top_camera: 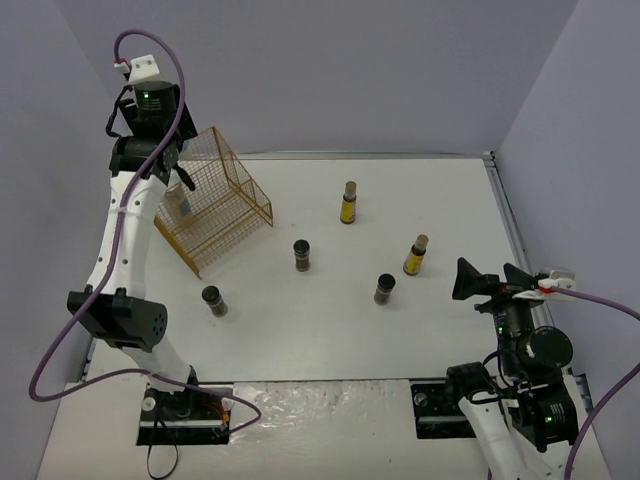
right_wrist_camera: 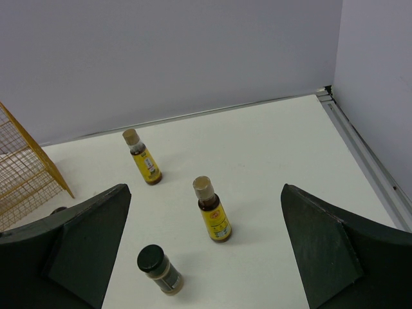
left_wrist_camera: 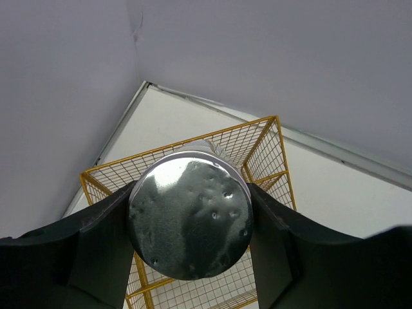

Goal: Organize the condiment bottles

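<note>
Left end effector [top_camera: 183, 185]: clamped on silver-lidded bottle [left_wrist_camera: 190, 219] above wire rack [top_camera: 230, 205], far-left corner of counter [top_camera: 400, 350].
Right end effector [top_camera: 492, 282]: apart, empty.
Remaining: three dark jars [top_camera: 302, 255], two yellow bottles [top_camera: 348, 203] loose mid-counter.

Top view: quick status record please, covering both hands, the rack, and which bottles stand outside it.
left hand: shut on silver-lidded bottle, over the gold wire rack
right hand: open, empty, low on the right
yellow bottles: two, upright, outside rack
dark jars: three, upright, outside rack
second silver-lidded one: inside rack
</note>
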